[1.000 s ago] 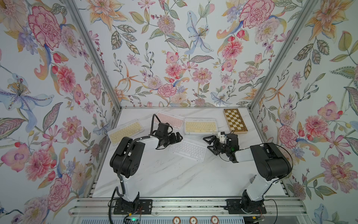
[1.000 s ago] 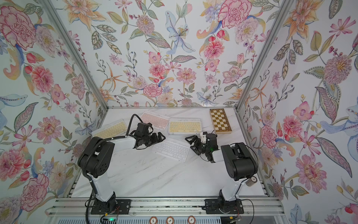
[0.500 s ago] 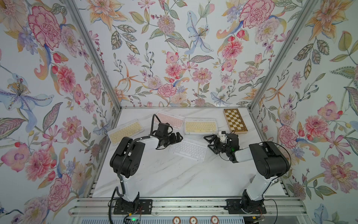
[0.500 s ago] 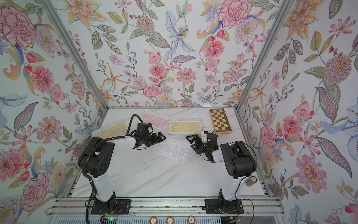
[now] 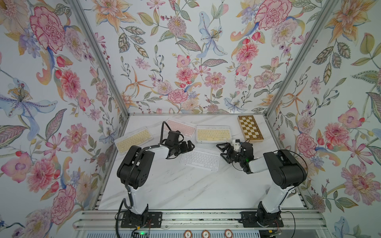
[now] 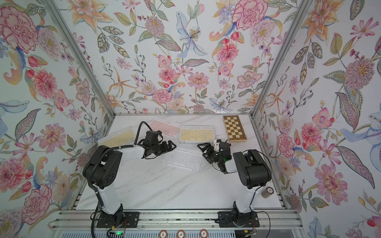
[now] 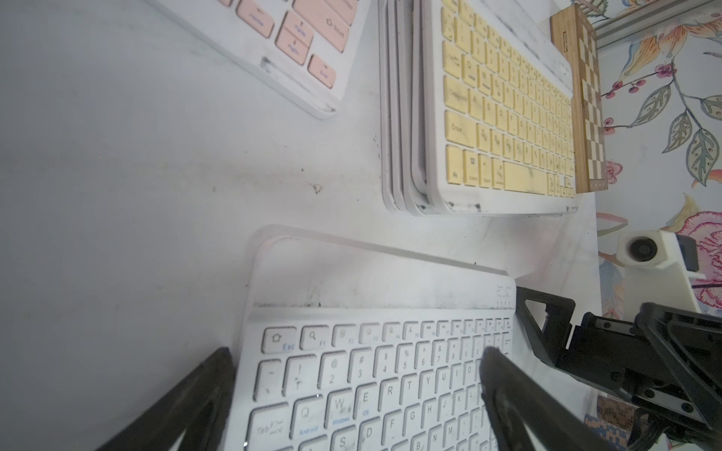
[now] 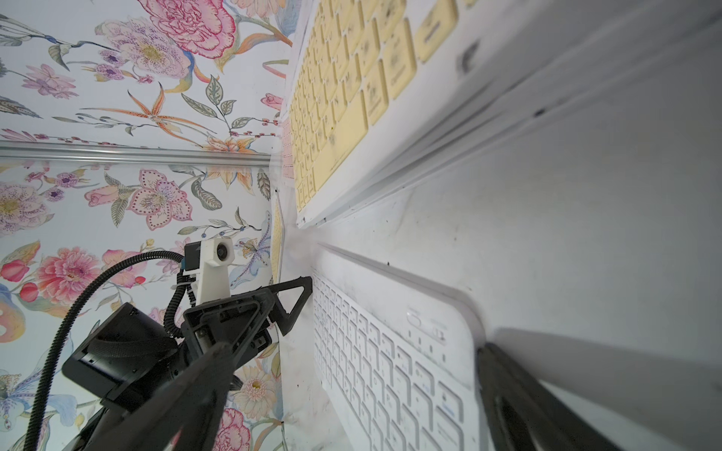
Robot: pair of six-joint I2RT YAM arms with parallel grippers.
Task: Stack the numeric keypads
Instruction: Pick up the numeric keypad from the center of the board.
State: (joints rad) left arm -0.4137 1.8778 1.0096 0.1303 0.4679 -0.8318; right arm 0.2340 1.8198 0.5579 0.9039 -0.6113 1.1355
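Hardly anything has moved: the left gripper (image 5: 188,147) and right gripper (image 5: 221,153) still flank the slim white-keyed plastic keypad (image 5: 200,159), with both pairs of fingers (image 7: 512,394) apart and nothing clamped. The keypad lies flat on the marble worktop (image 5: 185,189), near the yellow-topped keypad stack (image 5: 213,134), so it has yet to be lifted onto it.

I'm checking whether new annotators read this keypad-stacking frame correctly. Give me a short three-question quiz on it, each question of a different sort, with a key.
1. True or false: the white-keyed slim rectangular keypad rests on top of the yellow-topped stack of keypads.
2. What lies at the far right of the white marble table? A) brown-and-cream checkered wooden chessboard B) pink-keyed keypad C) mint-green mug
3. Fill in: the left gripper and right gripper, at the white keypad's two short ends, both stand ____.
Key: 1 false, it lies flat on the table, apart from the stack; 2 A; 3 open.
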